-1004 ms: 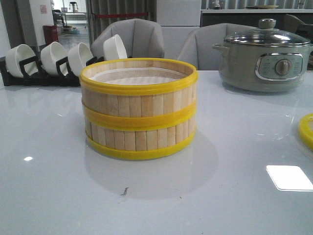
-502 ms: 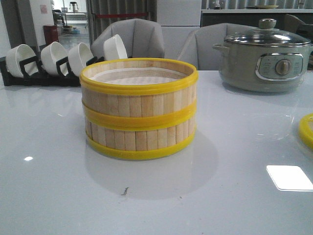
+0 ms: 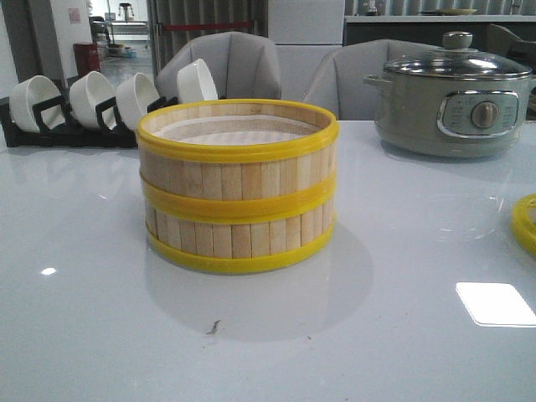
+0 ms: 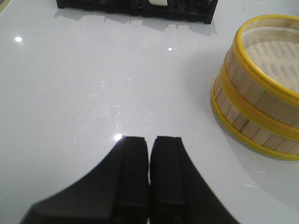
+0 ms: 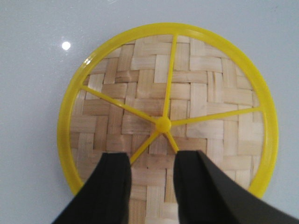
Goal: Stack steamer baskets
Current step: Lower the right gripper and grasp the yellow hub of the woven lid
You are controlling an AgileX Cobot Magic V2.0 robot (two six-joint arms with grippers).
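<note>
Two steamer baskets (image 3: 238,186) stand stacked upright in the middle of the white tabletop (image 3: 100,335), open mouth up, the seam between them a yellow band. At the 3 o'clock edge of the front view only a sliver of yellow rim (image 3: 525,223) shows, cut off; I cannot tell from there what it belongs to. The right wrist camera looks straight down on a flat woven lid (image 5: 187,93) with yellow spokes, its near edge hidden behind the right end effector (image 5: 152,186), whose fingers are spread apart above it. The left end effector (image 4: 149,179) has its fingers pressed together, holding nothing, over bare tabletop well apart from the stack. Behind, at 11 o'clock, white bowls (image 3: 92,96) lean in a black rack (image 3: 50,126); at 1 o'clock sits a grey-green pot (image 3: 456,105).
</note>
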